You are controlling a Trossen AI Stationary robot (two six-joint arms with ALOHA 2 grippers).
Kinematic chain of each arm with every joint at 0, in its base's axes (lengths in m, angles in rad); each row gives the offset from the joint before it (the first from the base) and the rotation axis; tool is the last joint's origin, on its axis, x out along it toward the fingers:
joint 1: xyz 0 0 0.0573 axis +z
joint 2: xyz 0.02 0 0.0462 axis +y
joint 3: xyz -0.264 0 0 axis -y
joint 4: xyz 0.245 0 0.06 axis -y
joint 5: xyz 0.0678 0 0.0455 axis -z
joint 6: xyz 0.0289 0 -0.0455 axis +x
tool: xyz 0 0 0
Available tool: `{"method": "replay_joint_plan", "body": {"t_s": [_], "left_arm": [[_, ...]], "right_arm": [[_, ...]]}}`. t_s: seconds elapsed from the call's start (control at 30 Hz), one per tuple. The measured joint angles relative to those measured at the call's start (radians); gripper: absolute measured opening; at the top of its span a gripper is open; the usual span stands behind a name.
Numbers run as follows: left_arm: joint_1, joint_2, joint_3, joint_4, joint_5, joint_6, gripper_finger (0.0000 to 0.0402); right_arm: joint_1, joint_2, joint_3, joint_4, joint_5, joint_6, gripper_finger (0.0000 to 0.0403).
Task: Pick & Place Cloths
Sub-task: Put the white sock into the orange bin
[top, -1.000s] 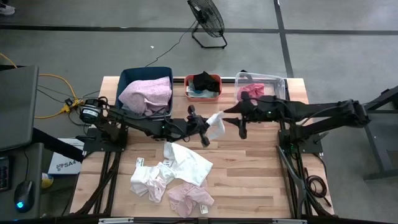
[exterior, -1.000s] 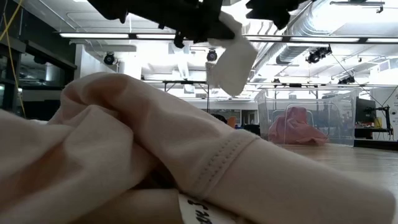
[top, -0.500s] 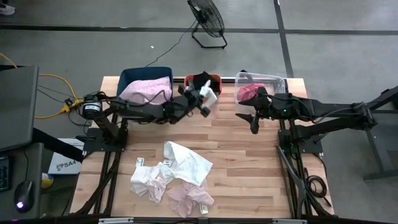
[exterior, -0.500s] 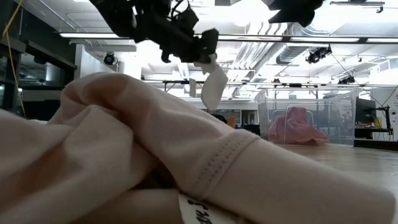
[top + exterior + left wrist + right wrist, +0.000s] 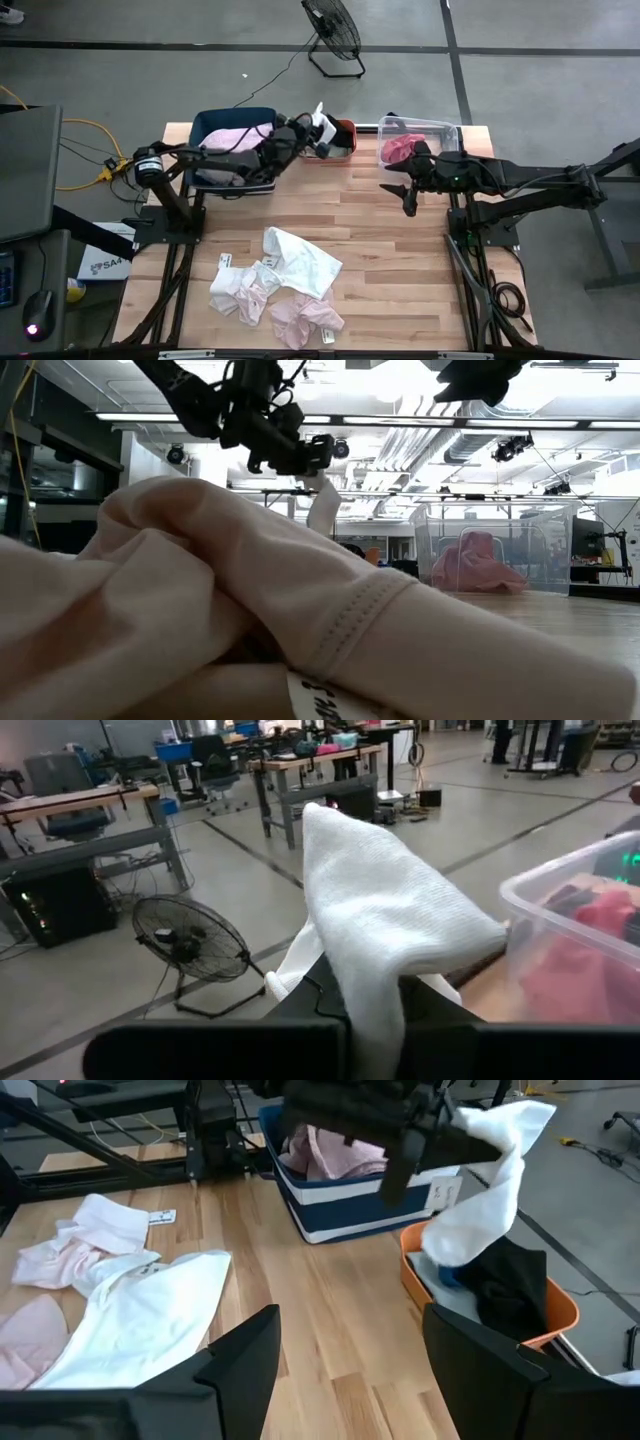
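Carried from mid-bench toward the bins over the last second, the small white knitted sock now hangs above the orange plastic bin, while the right arm has pulled back to its own side.

Farthest left among the bins, the dark blue fabric bin holds a heap of pale pink fabric. The left gripper reaches across that bin's right corner, its jaws pinched on the sock's top so that the fabric droops freely; in the right wrist view the sock dangles directly over the black cloth already lying in the orange bin. Next along, the clear plastic bin contains a deep pink cloth. The right gripper waits just in front of that bin, jaws spread wide and empty.

Near the front of the wooden bench, a white garment and a few pale pink pieces lie bunched together, not yet sorted.

This looks like the placing step. Next, the left jaws likely need to open once the sock hangs fully inside the orange rim, then return for the front pile.
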Motion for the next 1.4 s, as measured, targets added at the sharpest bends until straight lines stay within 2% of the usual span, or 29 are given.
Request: {"method": "replay_joint_plan", "body": {"t_s": [0.2, 0.3, 0.63, 0.8, 1.07, 1.3, 1.4], "left_arm": [[0.048, 0.081, 0.057, -0.017, 0.026, 0.003, 0.0], [0.058, 0.13, 0.128, -0.103, 0.025, 0.004, 0.0], [0.075, 0.312, 0.519, -0.817, 0.034, -0.196, 0.0], [0.097, 0.39, 0.652, -1.064, 0.143, -0.378, 0.0], [0.164, 0.455, 0.674, -1.13, 0.411, -0.516, 0.0001], [0.175, 0.474, 0.674, -1.134, 0.468, -0.521, 0.0003], [0.175, 0.474, 0.684, -1.144, 0.469, -0.517, 0.0022]], "right_arm": [[0.0, 0.0, 0.0, -0.019, 0.0, 0.019, 0.0236], [0.0, 0.0, 0.0, -0.032, 0.0, 0.023, 0.0236], [0.0, 0.0, 0.0, -0.033, 0.0, 0.023, 0.0236], [0.0, 0.0, 0.0, -0.047, 0.0, 0.023, 0.0236], [0.0, 0.001, -0.001, -0.083, 0.0, 0.024, 0.0236], [0.0, 0.001, -0.001, -0.084, 0.0, 0.024, 0.0236], [0.0, 0.001, -0.001, -0.085, 0.0, 0.024, 0.0236]]}}
